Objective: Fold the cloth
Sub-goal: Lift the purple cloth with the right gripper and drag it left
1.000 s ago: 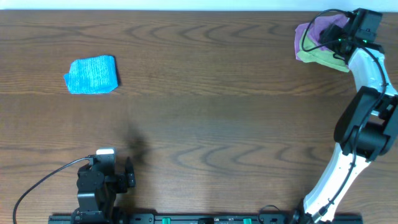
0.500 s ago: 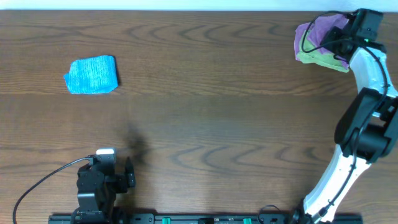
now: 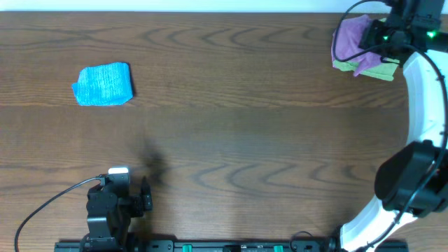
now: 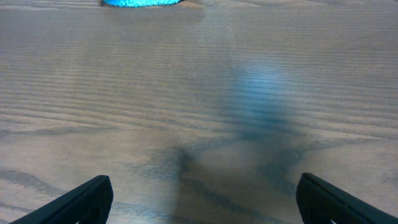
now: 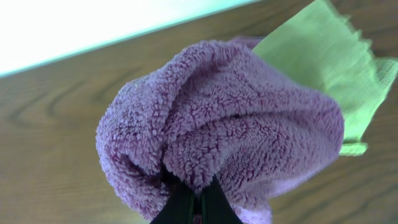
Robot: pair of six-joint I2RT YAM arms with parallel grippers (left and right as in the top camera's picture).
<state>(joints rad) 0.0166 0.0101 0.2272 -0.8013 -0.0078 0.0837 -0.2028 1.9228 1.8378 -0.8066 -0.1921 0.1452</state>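
A fluffy purple cloth [image 5: 217,130] hangs bunched from my right gripper [image 5: 198,198], whose jaws are shut on a pinch of its pile. From overhead the purple cloth [image 3: 350,38] sits at the table's far right corner, lifted over a green cloth [image 3: 381,70], with the right gripper [image 3: 374,38] on it. In the right wrist view the green cloth [image 5: 311,56] lies flat on the wood behind the purple one. My left gripper [image 4: 199,199] stands open and empty near the front left, low over bare wood. A folded blue cloth [image 3: 103,84] lies at the far left.
The table's back edge [image 3: 210,12] runs just behind the purple cloth. The right arm [image 3: 420,112] stretches along the right side. A cable [image 3: 49,203] trails from the left arm's wrist. The blue cloth [image 4: 142,2] shows at the top of the left wrist view.
My right gripper has shut on the purple cloth and raised it, shifting toward the back edge; more of the green cloth now shows beneath. The left arm has stayed still.
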